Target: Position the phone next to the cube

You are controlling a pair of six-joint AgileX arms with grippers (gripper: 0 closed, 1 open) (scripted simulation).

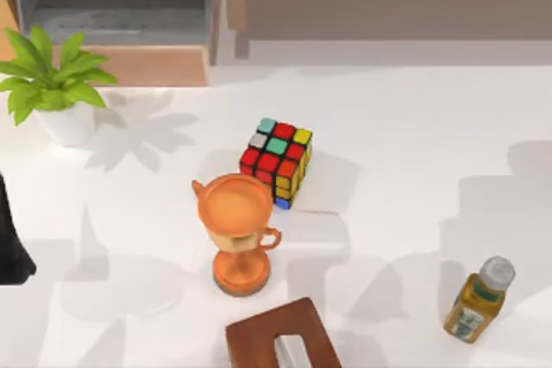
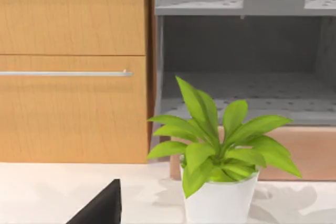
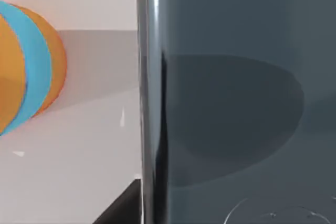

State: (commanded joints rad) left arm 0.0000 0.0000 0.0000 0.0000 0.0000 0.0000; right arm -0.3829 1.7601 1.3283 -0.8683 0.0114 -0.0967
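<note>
The cube (image 1: 278, 161) stands on the white table (image 1: 405, 127) near the middle, with red, teal, grey and yellow stickers on a black body. The phone (image 3: 236, 98) is very close in the right wrist view: a dark grey glossy face with a thin silver rim, upright in the picture. A dark part of my right gripper (image 3: 122, 207) shows right beside the rim. My left arm (image 1: 10, 243) is parked at the table's left edge, and a dark part of my left gripper (image 2: 100, 209) faces the plant.
An orange trophy cup (image 1: 237, 230) stands just in front of the cube, left of it. A brown box (image 1: 280, 338) is at the front, a juice bottle (image 1: 479, 299) at the front right and a potted plant (image 1: 52, 84) at the back left. Cabinets line the back.
</note>
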